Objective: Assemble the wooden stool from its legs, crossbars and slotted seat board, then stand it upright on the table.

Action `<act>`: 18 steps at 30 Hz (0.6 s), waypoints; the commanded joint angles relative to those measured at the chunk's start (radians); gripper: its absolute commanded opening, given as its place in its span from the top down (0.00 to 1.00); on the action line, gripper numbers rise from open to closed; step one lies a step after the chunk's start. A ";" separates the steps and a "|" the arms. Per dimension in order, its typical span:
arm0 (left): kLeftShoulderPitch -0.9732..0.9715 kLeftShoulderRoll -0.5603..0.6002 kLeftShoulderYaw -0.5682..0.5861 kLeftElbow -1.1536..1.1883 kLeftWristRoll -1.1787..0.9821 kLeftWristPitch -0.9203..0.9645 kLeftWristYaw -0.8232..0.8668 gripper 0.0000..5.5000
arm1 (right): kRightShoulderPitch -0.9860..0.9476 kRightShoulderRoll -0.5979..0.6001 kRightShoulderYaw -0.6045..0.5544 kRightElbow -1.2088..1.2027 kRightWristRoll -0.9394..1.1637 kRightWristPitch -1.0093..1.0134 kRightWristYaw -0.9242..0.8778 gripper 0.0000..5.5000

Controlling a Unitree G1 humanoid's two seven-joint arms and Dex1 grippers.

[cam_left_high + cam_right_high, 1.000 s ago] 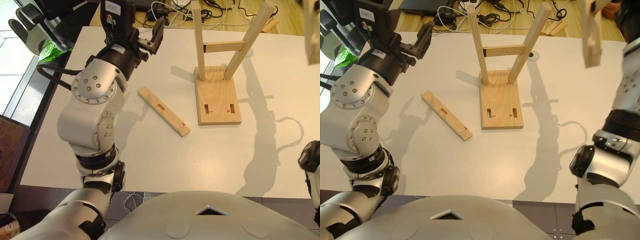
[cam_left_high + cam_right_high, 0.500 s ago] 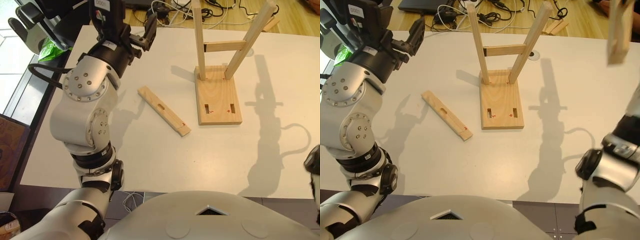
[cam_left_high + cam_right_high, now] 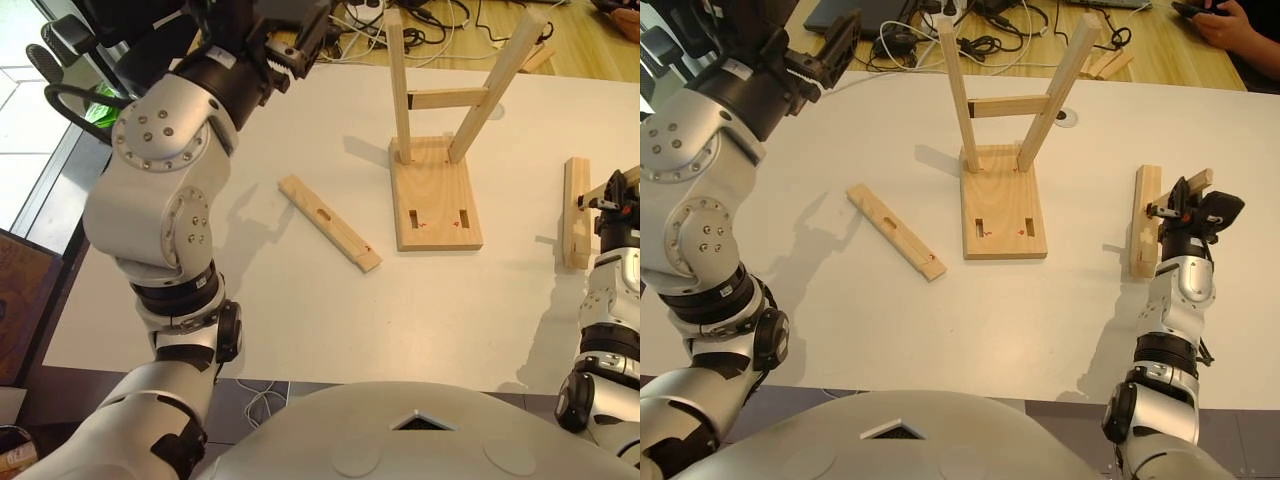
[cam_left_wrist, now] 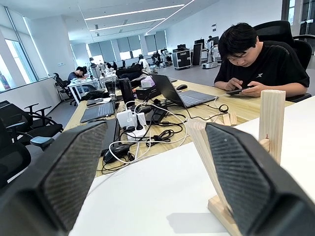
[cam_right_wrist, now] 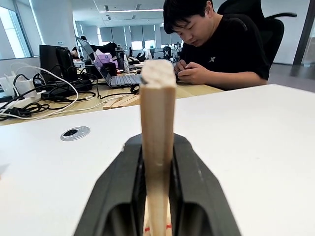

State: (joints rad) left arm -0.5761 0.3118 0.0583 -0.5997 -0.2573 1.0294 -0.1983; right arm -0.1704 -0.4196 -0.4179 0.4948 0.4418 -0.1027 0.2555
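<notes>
On the white tabletop, the stool is seen about half built. The pale rectangular wooden seat board lies flat, apparently underside up. Two square-section wooden legs stand planted in its far pair of slots, joined partway up by a short wooden crossbar. The two near slots are open, with no legs in them.

A flat slotted wooden bar lies loose and diagonal to the left of the board, apart from it and with no gripper near it. At the right edge, the right gripper sits low by the surface, its fingers pinched tight on a pale wooden stick. Just beside it lies a long wooden leg; stick and leg are joined. The left gripper hangs raised over the far left corner, fingers spread wide and holding nothing.

By my reckoning, the larger part of the job is left. The other two legs have to be seated in the near slots and the loose pieces fitted between them as bracing. Then the whole frame has to be turned over so that it stands on its feet.
</notes>
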 commanded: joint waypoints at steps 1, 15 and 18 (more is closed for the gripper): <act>-0.007 -0.019 0.023 0.012 -0.010 0.004 0.016 0.33 | -0.135 -0.021 -0.008 -0.191 0.082 0.148 -0.020 0.93; -0.061 -0.145 0.185 0.088 -0.174 0.053 0.050 0.33 | -0.510 -0.032 -0.076 -0.562 0.384 0.418 -0.085 0.93; -0.093 -0.166 0.224 0.111 -0.255 0.078 0.030 0.33 | -0.560 -0.013 -0.065 -0.662 0.537 0.499 -0.081 0.93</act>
State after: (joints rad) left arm -0.6295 0.1615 0.2578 -0.5084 -0.4602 1.0775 -0.1579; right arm -0.6820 -0.4448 -0.4912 -0.0999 0.8878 0.3454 0.1756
